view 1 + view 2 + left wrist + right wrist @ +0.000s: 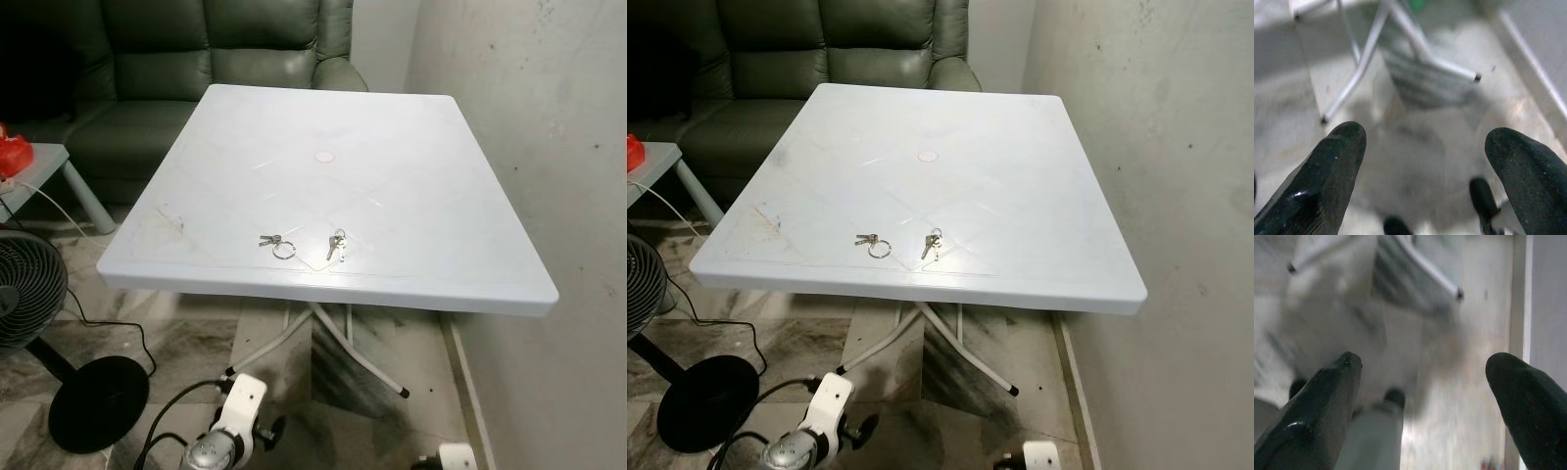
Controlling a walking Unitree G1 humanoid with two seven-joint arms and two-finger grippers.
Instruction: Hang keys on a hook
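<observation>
Two sets of keys lie near the front edge of a white square table (411, 176): one with a round ring (276, 244) and another bunch (336, 244) just to its right. No hook can be made out. My left arm (227, 428) hangs low below the table's front edge; in the left wrist view its gripper (1425, 161) is open over the floor. My right arm (451, 456) hangs at the bottom right, and its gripper (1425, 396) is open too, with nothing between the fingers.
A dark green sofa (196, 69) stands behind the table. A bare wall (549, 147) runs along the right. A black floor fan (29, 294) with its round base (98, 401) and cable stands at the left, next to a small side table (39, 162). Folding table legs (323, 343) cross underneath.
</observation>
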